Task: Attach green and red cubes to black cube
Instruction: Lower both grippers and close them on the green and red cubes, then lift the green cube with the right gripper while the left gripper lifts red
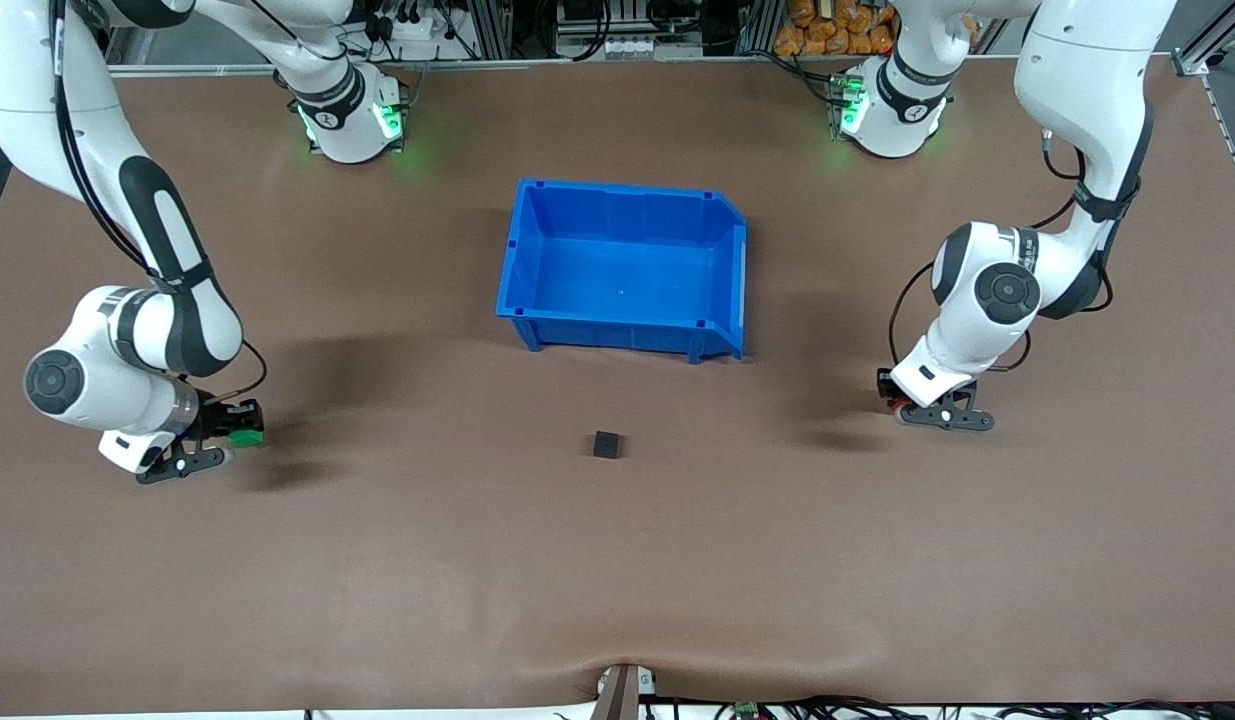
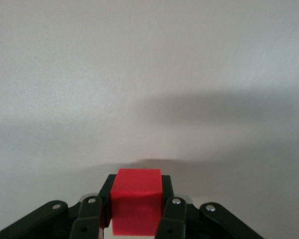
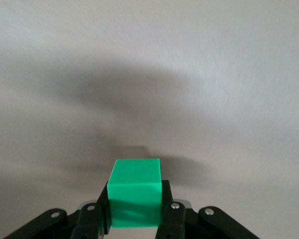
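Landmark: blue bin (image 1: 625,265), sitting mid-table between the two arms.

Black cube (image 1: 607,444) rests alone on the brown table (image 1: 617,560), nearer the front camera than the bin, well apart from both grippers.

Right gripper (image 1: 239,432) is low at the right arm's end of the table, well apart from the bin. Its fingers are pinched on the green cube (image 1: 246,437). The right wrist view confirms it: green cube (image 3: 135,193) is clamped between the two black fingers (image 3: 173,215), its top face clear.

Left gripper (image 1: 902,405) is low at the left arm's end of the table, also well apart from the bin. A sliver of the red cube (image 1: 895,404) shows at the fingers. In the left wrist view the red cube (image 2: 137,201) is squeezed between both pads (image 2: 172,214).

Both cubes cast shadows on the table just past them.
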Robot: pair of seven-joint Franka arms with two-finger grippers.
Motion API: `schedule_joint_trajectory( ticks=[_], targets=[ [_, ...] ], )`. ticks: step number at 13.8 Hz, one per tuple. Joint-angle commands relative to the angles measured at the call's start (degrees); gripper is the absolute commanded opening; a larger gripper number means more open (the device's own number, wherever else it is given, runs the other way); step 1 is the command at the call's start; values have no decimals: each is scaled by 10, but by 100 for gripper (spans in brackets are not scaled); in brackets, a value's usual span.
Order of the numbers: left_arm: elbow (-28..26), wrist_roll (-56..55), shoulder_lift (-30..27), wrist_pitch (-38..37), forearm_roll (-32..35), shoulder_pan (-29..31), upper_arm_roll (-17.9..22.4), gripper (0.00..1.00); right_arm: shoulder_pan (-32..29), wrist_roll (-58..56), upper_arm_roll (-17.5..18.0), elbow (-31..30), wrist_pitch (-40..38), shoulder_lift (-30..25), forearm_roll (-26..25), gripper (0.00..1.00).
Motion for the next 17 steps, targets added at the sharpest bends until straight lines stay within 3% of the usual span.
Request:
schedule_joint_trajectory(
  ticks=[1,6,8,12,17],
  targets=[
    [36,-101,-3,-34,-53,-4,-24,0,23,-83,5,17,-8,-13,-9,0],
    [142,-367,24,-119,-83,-26,-57,0,85,-246,5,54,-8,-12,-18,0],
    [184,-518,47,-120,-81,-59,-58,0,99,-311,7,58,-5,-13,-22,0],
    [256,-688,91,-123,-81,-88,-58,0,126,-451,8,98,-5,-6,-17,0],
    [322,-874,139,-125,-82,-128,-58,0,191,-496,7,139,-7,4,-21,0]
  ],
)
